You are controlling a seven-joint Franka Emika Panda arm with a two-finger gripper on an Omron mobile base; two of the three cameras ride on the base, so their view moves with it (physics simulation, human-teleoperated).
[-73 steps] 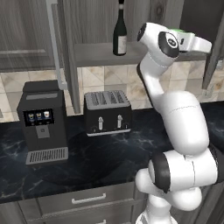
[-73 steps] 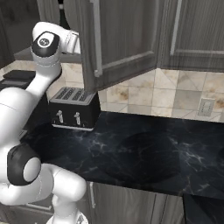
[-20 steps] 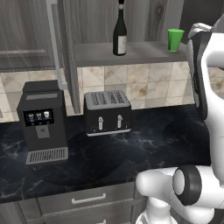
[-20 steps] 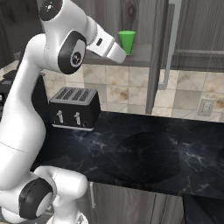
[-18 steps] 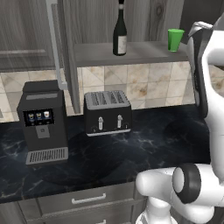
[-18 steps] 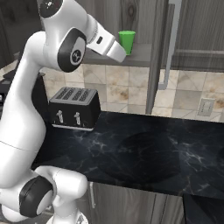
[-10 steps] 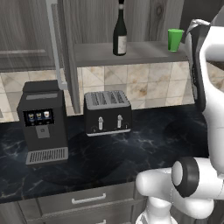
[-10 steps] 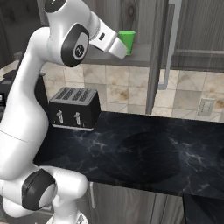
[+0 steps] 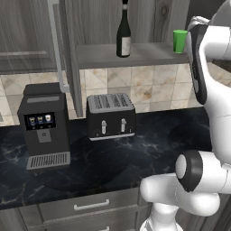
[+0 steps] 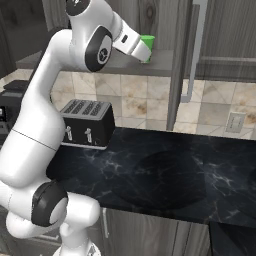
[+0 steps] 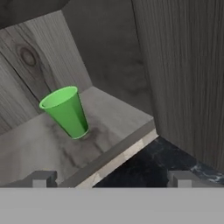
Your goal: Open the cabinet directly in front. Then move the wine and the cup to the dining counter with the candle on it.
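Cabinet [image 11: 183, 74]: matt grey-brown wood grain, knot at upper left of hand view. Cup [image 11: 65, 112]: smooth plain green plastic. Counter [image 9: 135, 153]: glossy black marble, white veins; bottle [image 9: 123, 34] dark glass.

No readable text, brand, number or sign anywhere. Pale label on the wine [image 9: 123, 45]: blank at this size, no letters made out. Small lit screen on the coffee machine [image 9: 43, 126]: three tiny coloured icons, none legible as words or digits. Front of the toaster [image 9: 110, 116]: two levers, no markings to read. Wall outlet plate [image 10: 234, 122] on the tiled backsplash: plain, unlabelled. Green cup [image 11: 65, 111]: plain sides, no print. Wood-grain faces of the cabinet [image 9: 27, 34]: grain and knots, no lettering.
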